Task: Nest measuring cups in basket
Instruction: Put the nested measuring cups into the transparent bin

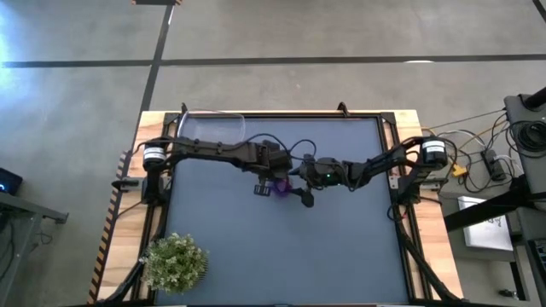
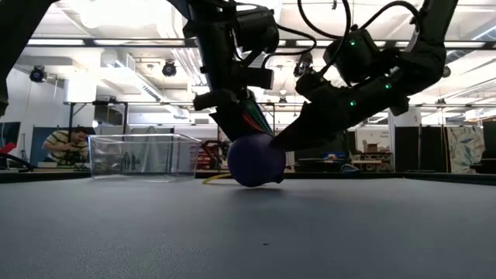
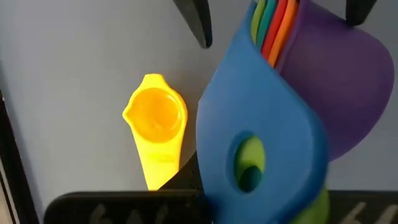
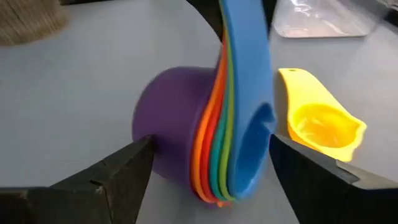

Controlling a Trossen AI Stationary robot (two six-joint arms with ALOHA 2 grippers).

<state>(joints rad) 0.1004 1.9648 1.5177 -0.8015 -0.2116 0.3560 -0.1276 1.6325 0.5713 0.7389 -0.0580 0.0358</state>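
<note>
A nested stack of measuring cups [image 4: 205, 134], purple bowl outermost with blue, green, teal, red and orange handles fanned together, is seen tipped on its side on the mat, well apart from the basket [image 1: 209, 128] and on its plant [image 1: 175, 260] side. The left gripper [image 3: 261, 37] is closed on the stacked handles. The right gripper [image 4: 208, 180] is spread wide, nothing held, its fingers straddling the stack. The yellow cup [image 3: 155, 121] lies loose just beside the stack, on its basket side. For this step, the open right jaws should be closed on the stack as the left gripper lets go of its handles. No brand, label or writing can be read.
</note>
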